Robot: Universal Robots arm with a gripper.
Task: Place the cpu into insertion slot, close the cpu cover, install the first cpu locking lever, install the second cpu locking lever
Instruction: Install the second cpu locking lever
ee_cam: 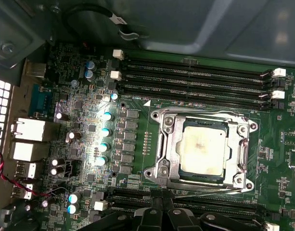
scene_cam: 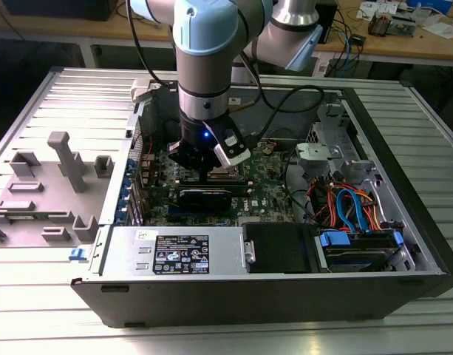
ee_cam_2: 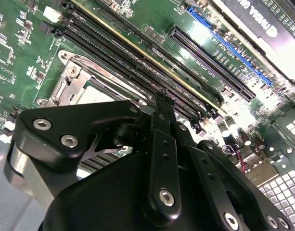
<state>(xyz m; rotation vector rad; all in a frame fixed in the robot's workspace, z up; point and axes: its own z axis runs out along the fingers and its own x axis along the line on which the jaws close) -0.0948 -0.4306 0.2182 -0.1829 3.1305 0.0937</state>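
The cpu (ee_cam: 201,149), a silver-grey square, lies flat in the insertion slot (ee_cam: 158,115) on the green motherboard. The cpu cover (ee_cam: 165,144), a silvery frame, lies down around it with the chip showing through its window. A thin wire locking lever (ee_cam: 214,191) runs along one edge of the socket. My gripper (ee_cam: 162,204) is at that edge, its black fingers together with the tips by the lever's end; whether they touch it is hidden. In the second wrist view the gripper (ee_cam_2: 161,101) hangs just over the socket, hiding most of the cpu (ee_cam_2: 96,91). The exterior view has the gripper (scene_cam: 206,174) low inside the case.
Long black memory slots (ee_cam: 195,77) flank the socket on two sides. A black graphics card (scene_cam: 204,196) sits just in front of the gripper, and the power supply (scene_cam: 174,251) nearer still. Cables and drives (scene_cam: 352,214) fill the exterior view's right. A grey fixture (scene_cam: 63,159) stands left of the case.
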